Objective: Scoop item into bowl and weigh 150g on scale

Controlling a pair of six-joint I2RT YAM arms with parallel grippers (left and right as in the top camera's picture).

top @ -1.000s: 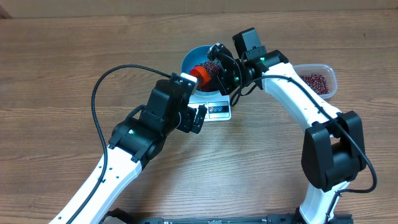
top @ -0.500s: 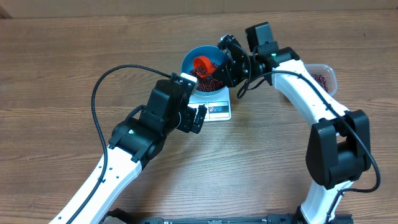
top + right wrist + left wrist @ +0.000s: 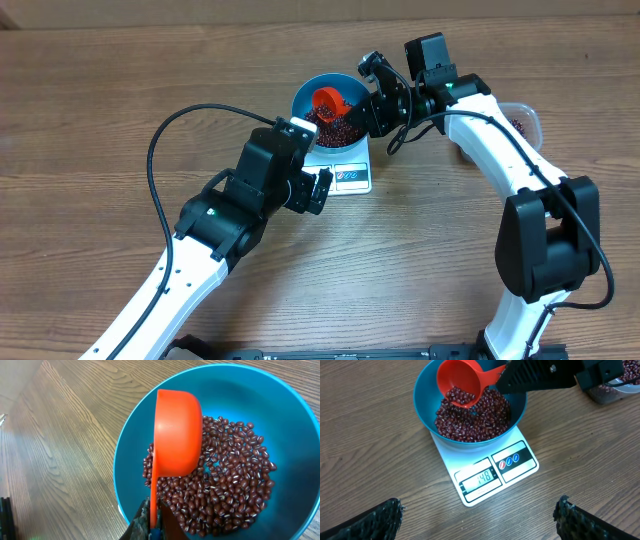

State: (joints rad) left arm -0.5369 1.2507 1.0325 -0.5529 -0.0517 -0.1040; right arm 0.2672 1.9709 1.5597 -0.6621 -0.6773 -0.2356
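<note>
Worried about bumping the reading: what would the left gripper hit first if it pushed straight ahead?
Probably the scale, at its display end, before the bowl; depth is unclear, so it might touch the table first.

Deep round bowl (image 3: 422,402), bright blue inside and out, upright. Seated on the far part of a flat white rectangular scale (image 3: 465,462), about as wide as that scale, hiding its far edge. Covered across the bottom with a loose heap of small, glossy, dark red-brown beans (image 3: 475,422), piled well below the rim, with bare blue wall all round above them. A few more of the same caught in the tilted orange-red scoop (image 3: 462,382) just over the heap's far side. Scale flat on the wooden table (image 3: 380,460), set at a slant, display and three round buttons along the near edge, uncovered. Display reading 148.
</note>
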